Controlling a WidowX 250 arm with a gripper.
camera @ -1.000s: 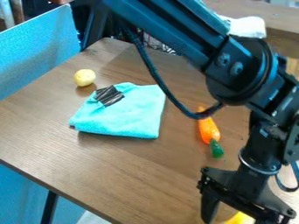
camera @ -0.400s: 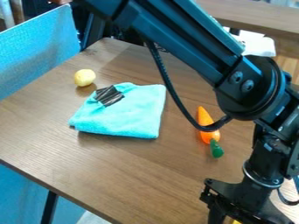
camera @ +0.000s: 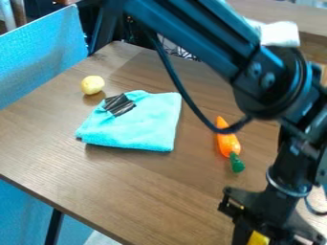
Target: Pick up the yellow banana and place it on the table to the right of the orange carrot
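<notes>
The black metal tool (camera: 271, 233) hangs nearer me than the orange, green-ended toy carrot (camera: 228, 142), whose green end points towards it. Right at the tool is something yellow (camera: 257, 238); gripped or not, I can't tell.

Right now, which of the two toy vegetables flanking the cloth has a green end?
The orange carrot, to the cloth's right in the image; the round one is plain pale yellow.

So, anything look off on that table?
One oddity: a dark, creased patch on the folded turquoise cloth, unlike the plain fabric around it; can't tell what it is. No spill or damage visible on the table.
</notes>
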